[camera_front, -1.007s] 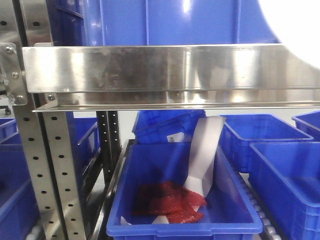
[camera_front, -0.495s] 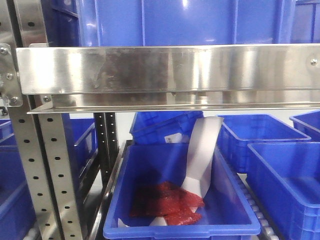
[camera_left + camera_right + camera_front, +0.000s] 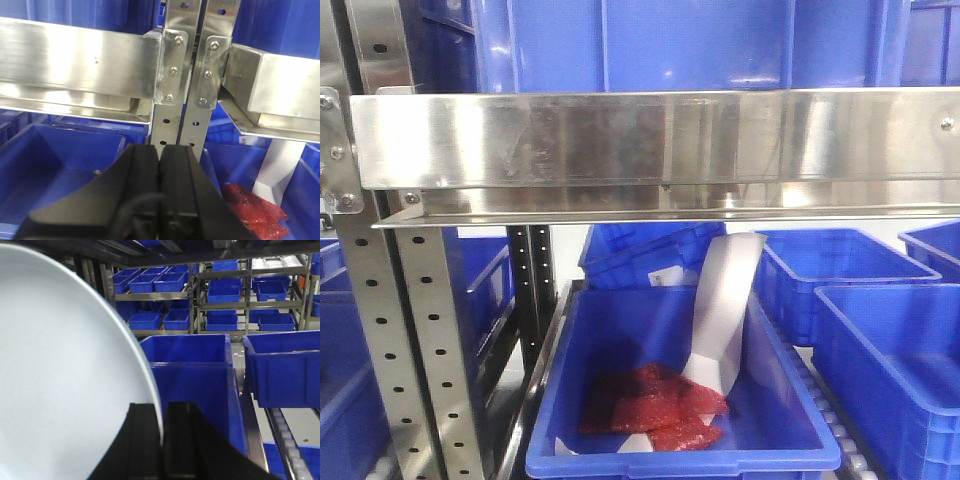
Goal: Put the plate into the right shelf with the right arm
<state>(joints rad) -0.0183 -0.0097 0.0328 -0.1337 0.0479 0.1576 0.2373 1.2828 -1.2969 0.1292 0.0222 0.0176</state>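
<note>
Since a second ago, the plate (image 3: 60,380) has left the front view. Right end effector (image 3: 161,440) grips its rim, carrying toward the right shelf (image 3: 650,140); next, set it inside.

Front view: bright, even overhead light. Steel rail (image 3: 650,140) of the right shelf (image 3: 420,330) shows broad soft glare bands and smeared reflections; below the rail, the blue bin (image 3: 680,400) is lit from above, its inner walls shaded. Slightly soft focus overall.

Left wrist view: rail sharp, gripper (image 3: 160,200) below it blurred and dark.

Right wrist view: plate (image 3: 60,390) overexposed and featureless, gripper (image 3: 162,440) in shadow, distant bins (image 3: 225,290) crisp.
</note>
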